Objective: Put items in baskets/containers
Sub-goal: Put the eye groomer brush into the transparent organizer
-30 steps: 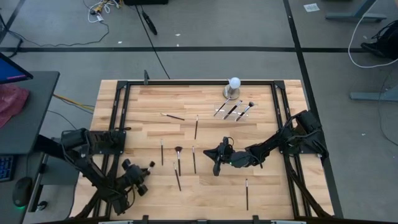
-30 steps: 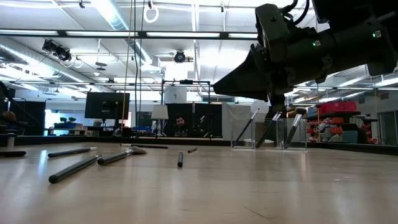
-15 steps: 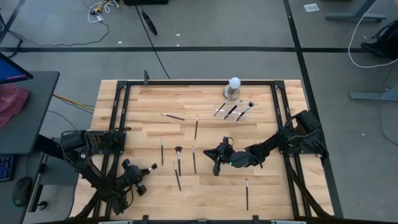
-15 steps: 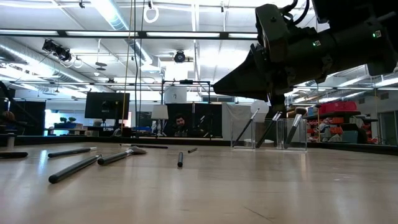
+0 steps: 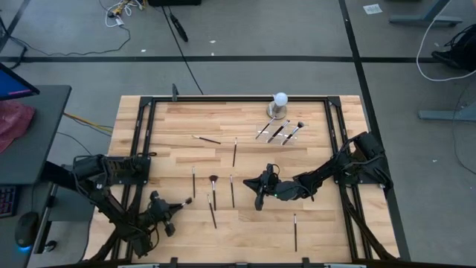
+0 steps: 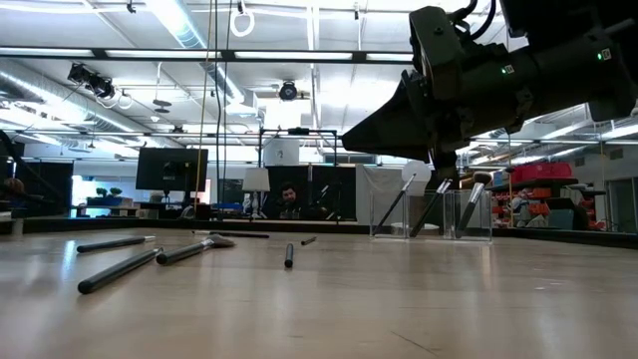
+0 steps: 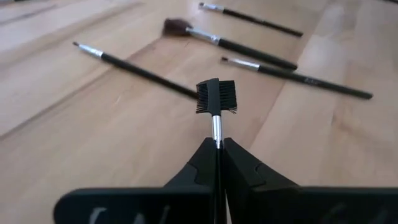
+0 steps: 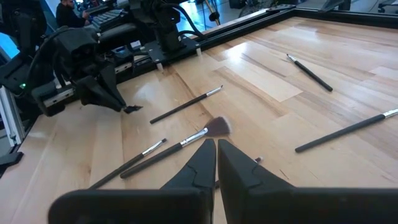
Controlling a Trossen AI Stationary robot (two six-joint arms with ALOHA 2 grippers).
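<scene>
Brush (image 7: 216, 99) clamped in low left end effector (image 7: 217, 144); right end effector (image 8: 216, 148) apparently closed, empty.

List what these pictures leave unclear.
- Clear tray: its outline is too faint to trace in the high view.
- Left gripper, shut on the comb brush: its handle is hidden between the fingers.
</scene>
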